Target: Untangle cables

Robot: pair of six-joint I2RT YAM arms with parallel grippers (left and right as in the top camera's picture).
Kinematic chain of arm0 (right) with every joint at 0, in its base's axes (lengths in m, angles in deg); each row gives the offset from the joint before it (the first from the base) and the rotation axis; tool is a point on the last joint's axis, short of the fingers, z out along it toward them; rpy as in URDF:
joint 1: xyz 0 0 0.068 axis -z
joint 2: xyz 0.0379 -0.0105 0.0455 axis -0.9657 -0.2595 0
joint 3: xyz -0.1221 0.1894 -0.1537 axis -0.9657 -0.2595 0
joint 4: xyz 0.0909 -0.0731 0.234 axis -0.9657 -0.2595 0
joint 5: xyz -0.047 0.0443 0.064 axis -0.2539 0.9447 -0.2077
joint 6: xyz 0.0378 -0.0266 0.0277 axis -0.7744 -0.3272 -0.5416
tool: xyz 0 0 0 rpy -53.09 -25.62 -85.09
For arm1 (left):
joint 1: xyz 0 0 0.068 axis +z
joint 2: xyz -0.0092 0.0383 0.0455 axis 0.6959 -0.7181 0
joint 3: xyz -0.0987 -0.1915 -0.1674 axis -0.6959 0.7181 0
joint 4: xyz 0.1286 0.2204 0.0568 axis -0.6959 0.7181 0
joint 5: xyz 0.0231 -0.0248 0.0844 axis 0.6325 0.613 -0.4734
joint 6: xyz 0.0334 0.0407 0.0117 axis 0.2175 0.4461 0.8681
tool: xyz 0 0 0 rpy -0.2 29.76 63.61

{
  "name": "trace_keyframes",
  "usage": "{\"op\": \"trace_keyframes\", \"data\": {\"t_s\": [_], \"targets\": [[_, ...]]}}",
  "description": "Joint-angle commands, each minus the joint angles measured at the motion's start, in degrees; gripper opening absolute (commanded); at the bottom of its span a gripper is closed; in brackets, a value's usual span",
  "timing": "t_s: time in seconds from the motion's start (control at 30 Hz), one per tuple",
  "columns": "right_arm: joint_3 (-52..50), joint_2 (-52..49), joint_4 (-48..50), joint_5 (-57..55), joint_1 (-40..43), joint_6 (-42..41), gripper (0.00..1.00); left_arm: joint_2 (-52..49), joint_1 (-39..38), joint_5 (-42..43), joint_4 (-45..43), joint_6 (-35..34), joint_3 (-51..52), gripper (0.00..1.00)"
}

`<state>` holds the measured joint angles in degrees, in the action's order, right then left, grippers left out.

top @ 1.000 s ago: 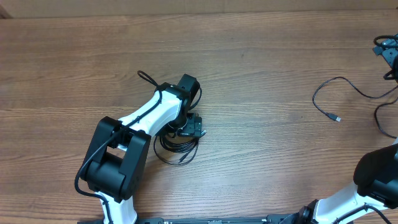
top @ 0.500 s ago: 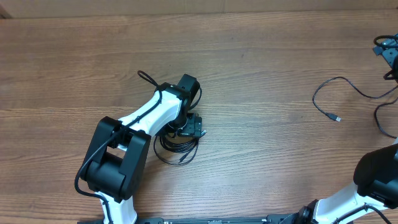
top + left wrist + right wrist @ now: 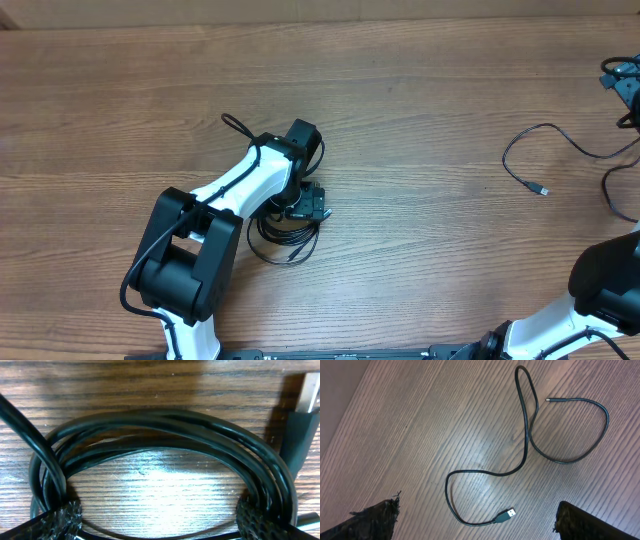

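The left fingers (image 3: 57, 517) are open over a coiled bundle of cables (image 3: 165, 422), not yet unwound. The right fingers (image 3: 375, 512) are open above one loose cable (image 3: 525, 455), already spread separately on the surface (image 3: 420, 435).

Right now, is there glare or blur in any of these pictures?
Left wrist view: a bright glare patch on the tabletop inside the coiled cable. Right wrist view: mild sheen on the wood, with the loose cable sharp. Overhead view: even light, no glare.
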<state>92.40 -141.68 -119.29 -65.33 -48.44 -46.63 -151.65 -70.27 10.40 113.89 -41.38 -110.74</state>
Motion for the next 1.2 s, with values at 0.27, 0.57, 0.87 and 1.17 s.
{"op": "trace_keyframes", "data": {"t_s": [0.27,0.57,0.87,1.17], "targets": [[-0.1,-0.4,0.2,0.1,-0.2,-0.2,1.00,-5.6,-0.1,-0.9,-1.4,-0.2,3.2,1.00],[-0.1,-0.4,0.2,0.1,-0.2,-0.2,1.00,-5.6,-0.1,-0.9,-2.3,-0.2,3.2,1.00],[-0.1,-0.4,0.2,0.1,-0.2,-0.2,1.00,-5.6,-0.1,-0.9,-2.3,-0.2,3.2,0.99],[-0.1,-0.4,0.2,0.1,-0.2,-0.2,1.00,-5.6,-0.1,-0.9,-2.3,-0.2,3.2,1.00]]}}
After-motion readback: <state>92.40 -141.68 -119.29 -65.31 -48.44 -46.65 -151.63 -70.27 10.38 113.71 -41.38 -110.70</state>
